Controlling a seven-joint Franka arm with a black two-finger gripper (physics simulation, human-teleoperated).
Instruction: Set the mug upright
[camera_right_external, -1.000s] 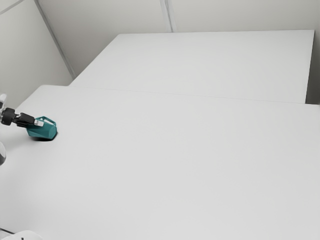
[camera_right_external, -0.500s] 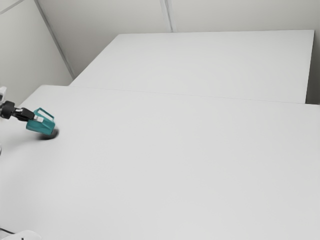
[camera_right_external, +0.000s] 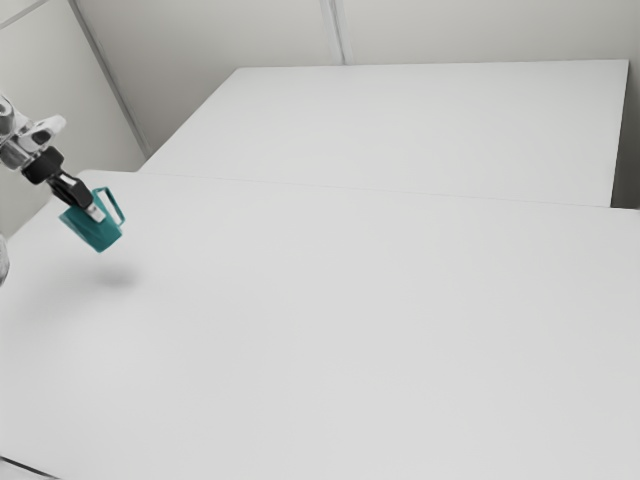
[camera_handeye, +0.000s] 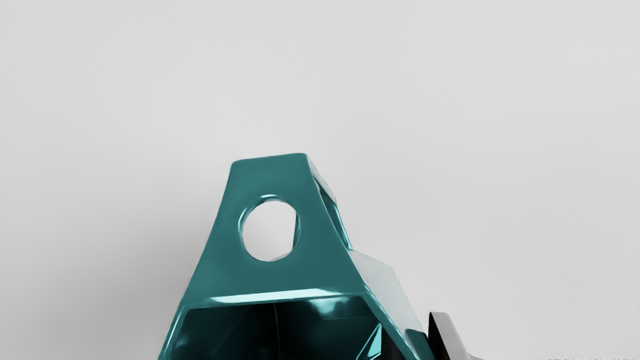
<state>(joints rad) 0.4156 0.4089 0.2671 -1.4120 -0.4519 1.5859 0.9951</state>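
Your arm (camera_right_external: 14, 150) reaches in from the exterior view's left — gripper (camera_right_external: 95, 212) slanting downward, its fingers clamped.

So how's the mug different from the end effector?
The mug is teal, but the end effector is mostly black with pale tips. The mug is hollow with a loop handle, while the end effector has fingers that grip. Both slant, up above the table.
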